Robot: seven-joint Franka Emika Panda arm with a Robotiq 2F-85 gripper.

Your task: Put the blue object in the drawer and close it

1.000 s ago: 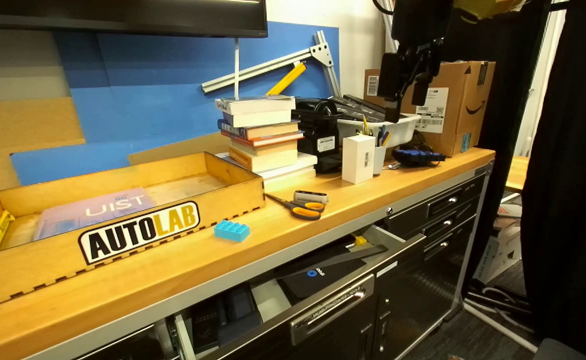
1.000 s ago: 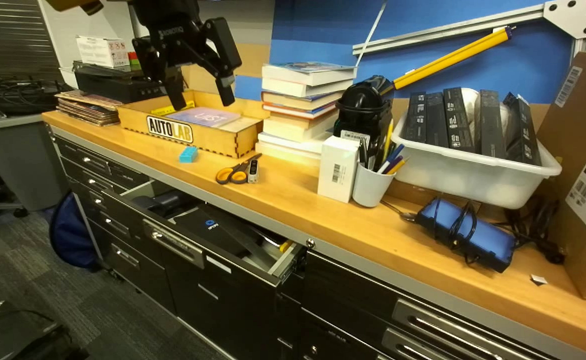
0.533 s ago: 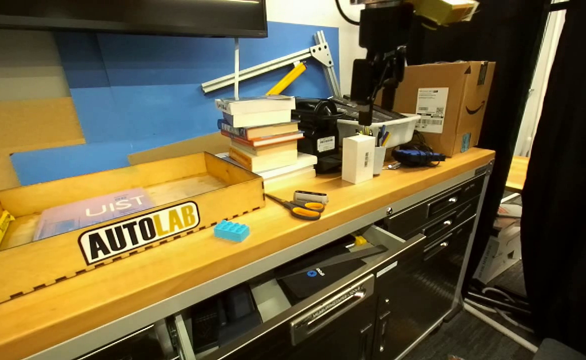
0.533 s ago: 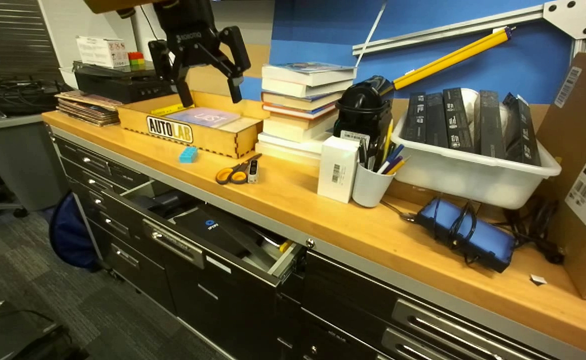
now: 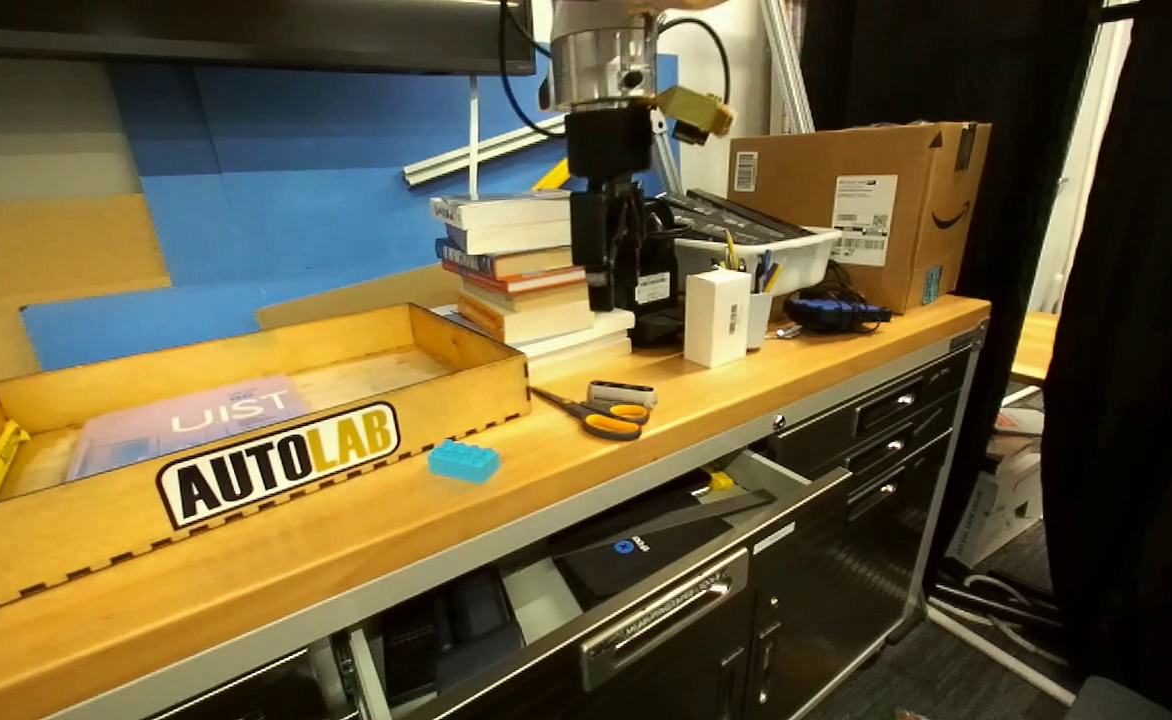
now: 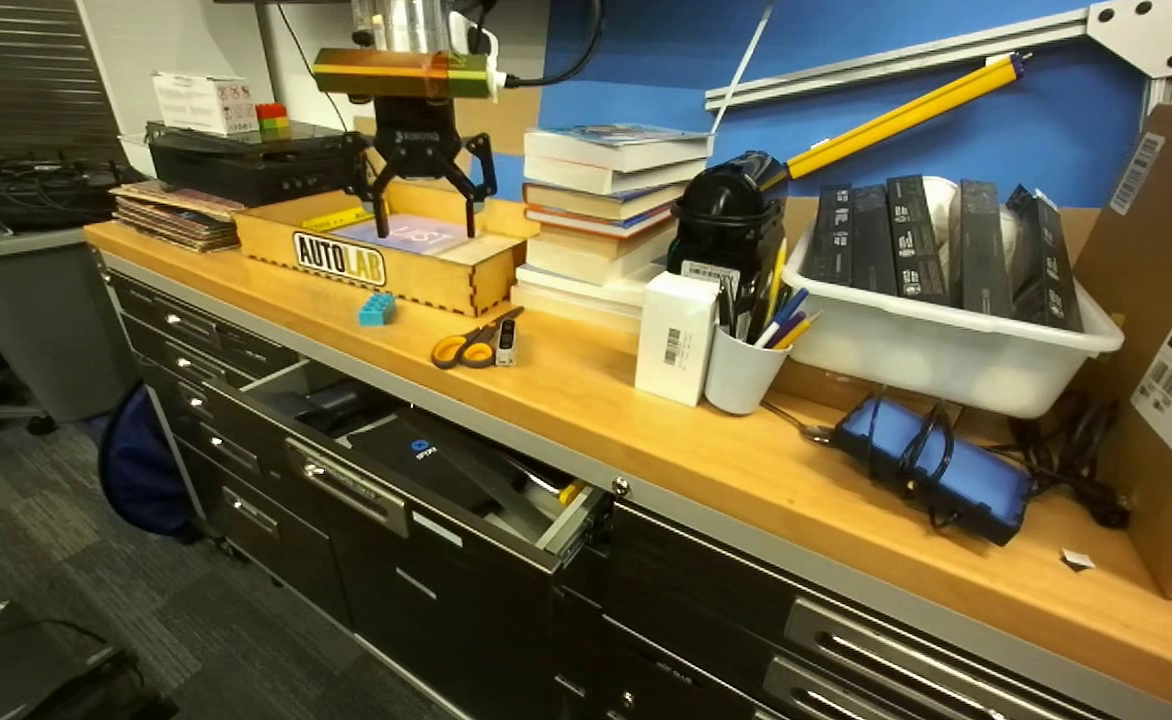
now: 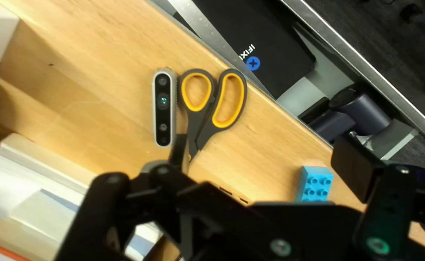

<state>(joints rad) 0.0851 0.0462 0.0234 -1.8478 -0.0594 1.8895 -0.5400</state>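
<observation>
The blue object is a light-blue studded brick (image 5: 463, 462) lying on the wooden bench top, in front of the wooden tray. It also shows in an exterior view (image 6: 377, 309) and in the wrist view (image 7: 314, 183), where the gripper body hides its lower end. My gripper (image 6: 426, 234) is open and empty, pointing down well above the bench. In the wrist view the brick appears between the fingers (image 7: 355, 168), closer to the right-hand one. The drawer (image 5: 666, 622) below the bench edge is pulled open in both exterior views (image 6: 346, 487), with dark things inside.
Scissors (image 7: 230, 99) and a small silver camera bar (image 7: 164, 108) lie beside the brick. The wooden tray (image 6: 466, 285) stands behind it. A book stack (image 6: 606, 200), a white box (image 6: 676, 340), a pen cup (image 6: 746, 370) and a white bin (image 6: 946, 350) line the bench.
My gripper has moved left and lower in an exterior view, from over the bin to in front of the book stack. It now points straighter down and stays open. Brick and drawer have not moved.
</observation>
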